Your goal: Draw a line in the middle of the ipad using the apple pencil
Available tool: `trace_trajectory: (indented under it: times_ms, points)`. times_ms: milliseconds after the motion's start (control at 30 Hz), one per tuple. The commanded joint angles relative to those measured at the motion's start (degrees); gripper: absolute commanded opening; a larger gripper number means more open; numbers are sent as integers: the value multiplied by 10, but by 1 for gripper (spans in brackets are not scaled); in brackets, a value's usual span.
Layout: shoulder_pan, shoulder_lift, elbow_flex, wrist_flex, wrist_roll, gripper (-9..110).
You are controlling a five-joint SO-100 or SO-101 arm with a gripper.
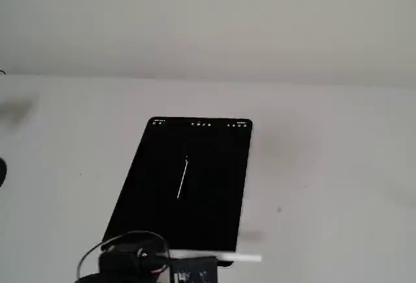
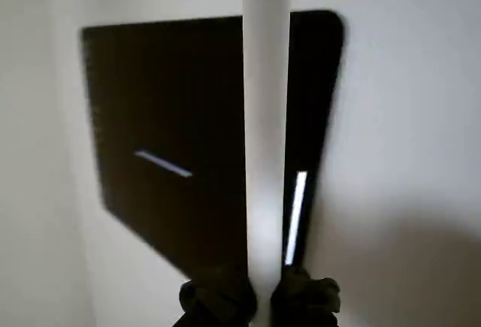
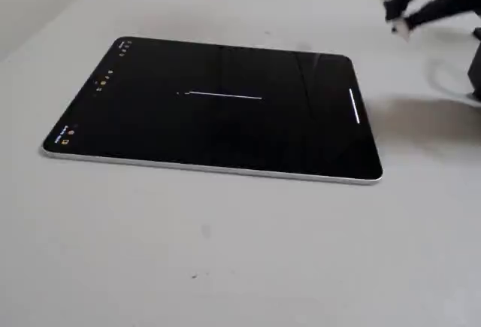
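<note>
Currently clamping the gripper (image 2: 259, 297) fingers (image 2: 214, 297) shut on the white apple pencil (image 2: 264, 116), jutting forward from between them, above the ipad (image 2: 165, 116). Likely handling as light, stiff, slippery; gripping near its base. Already showing a line (image 1: 182, 179) mid-screen.

The ipad (image 3: 218, 109) lies flat on my bench, its screen black but for one thin white line (image 3: 224, 96) near the middle, small icons along one short edge and a short white bar along the other. The apple pencil (image 2: 266, 131) — a plain white stick — hangs above the ipad's edge nearest me, off the glass.
</note>
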Motion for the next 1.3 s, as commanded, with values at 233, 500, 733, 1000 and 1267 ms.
trace_trajectory:
  times_ms: [233,500,733,1000,1267]
  points:
    - [6,8,111,-27,4,0]
    - [7,8,111,-28,5,0]
    - [7,8,111,-28,5,0]
    - [7,8,111,-28,5,0]
    - [7,8,111,-28,5,0]
